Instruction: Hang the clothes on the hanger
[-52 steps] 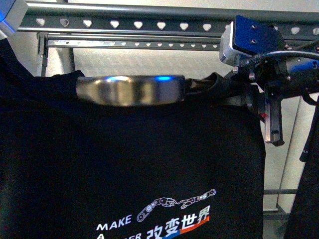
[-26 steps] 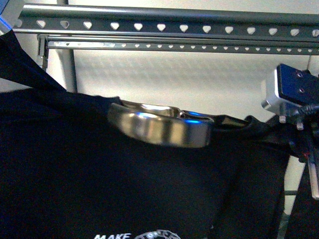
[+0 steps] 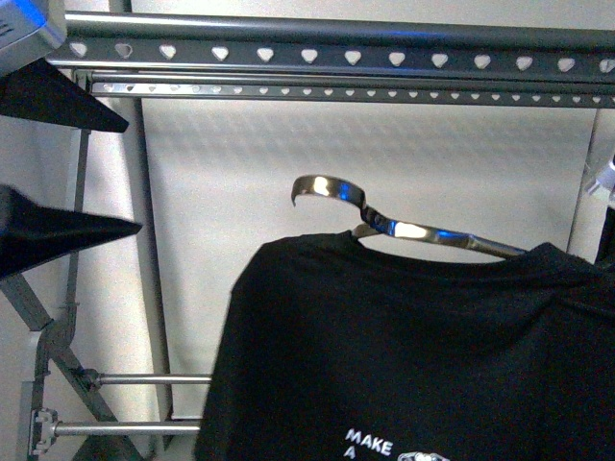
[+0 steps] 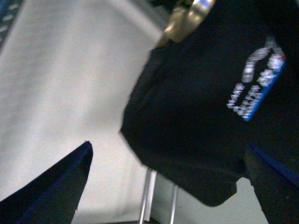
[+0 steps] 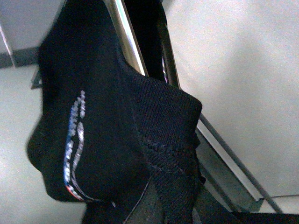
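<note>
The T-shirt (image 3: 384,346) is seen at the lower right of the front view, collar up, with its shoulder line running left to right. It is carried on a shiny coat hanger (image 3: 423,233) whose hook curls toward the upper left, apart from the rack (image 3: 307,43) rails across the top. At the left edge the left gripper (image 3: 133,178) is spread wide, with nothing held. Only a sliver of the right gripper (image 3: 602,181) is shown, and the state of its jaws cannot be told.

A black T-shirt (image 4: 187,121) is seen suspended beneath a shiny metal bar (image 4: 187,18); its print (image 4: 257,88) is blurred. The left gripper (image 4: 169,146) is held with jaws spread wide.
</note>
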You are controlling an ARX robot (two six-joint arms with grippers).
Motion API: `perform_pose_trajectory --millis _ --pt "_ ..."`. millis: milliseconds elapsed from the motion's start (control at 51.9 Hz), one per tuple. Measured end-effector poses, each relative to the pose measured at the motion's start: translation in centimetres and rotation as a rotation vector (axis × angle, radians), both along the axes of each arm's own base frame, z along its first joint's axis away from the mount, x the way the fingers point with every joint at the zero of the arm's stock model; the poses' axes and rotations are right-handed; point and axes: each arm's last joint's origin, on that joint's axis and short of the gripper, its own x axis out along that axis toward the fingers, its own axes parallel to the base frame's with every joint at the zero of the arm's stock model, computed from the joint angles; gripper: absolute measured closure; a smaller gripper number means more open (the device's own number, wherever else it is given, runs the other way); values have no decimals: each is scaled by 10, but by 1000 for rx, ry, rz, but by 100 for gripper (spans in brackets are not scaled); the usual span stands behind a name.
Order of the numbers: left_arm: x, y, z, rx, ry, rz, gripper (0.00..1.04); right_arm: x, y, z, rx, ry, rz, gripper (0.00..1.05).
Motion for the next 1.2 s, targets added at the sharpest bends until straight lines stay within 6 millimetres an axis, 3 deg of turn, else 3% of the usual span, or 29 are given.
perform_pose_trajectory --millis 77,135,289,366,520,617,694,829,1060,1195 --pt "8 5 4 -269 -20 187 7 -2 -1 14 74 20 -51 101" --pt "15 20 24 -664 69 422 7 -3 -3 35 162 53 -134 101" --pt "3 40 51 -1151 127 565 8 -8 -9 69 347 79 -238 101" --pt "-24 37 43 -1105 136 757 26 -6 -12 88 443 92 -291 101" --pt "-72 20 -11 -975 112 764 63 14 -26 124 667 133 -383 102" --pt "-94 16 -43 -959 125 783 88 28 -32 121 794 235 -451 102" --pt "-104 14 -53 -957 120 784 101 33 -33 115 832 298 -497 102" --pt "-120 3 -69 -952 118 784 101 41 -33 104 889 362 -536 102" --pt "-141 2 -90 -948 124 780 101 43 -23 82 905 390 -571 101" --pt "-153 2 -99 -950 119 778 101 29 -11 66 812 199 -607 78"
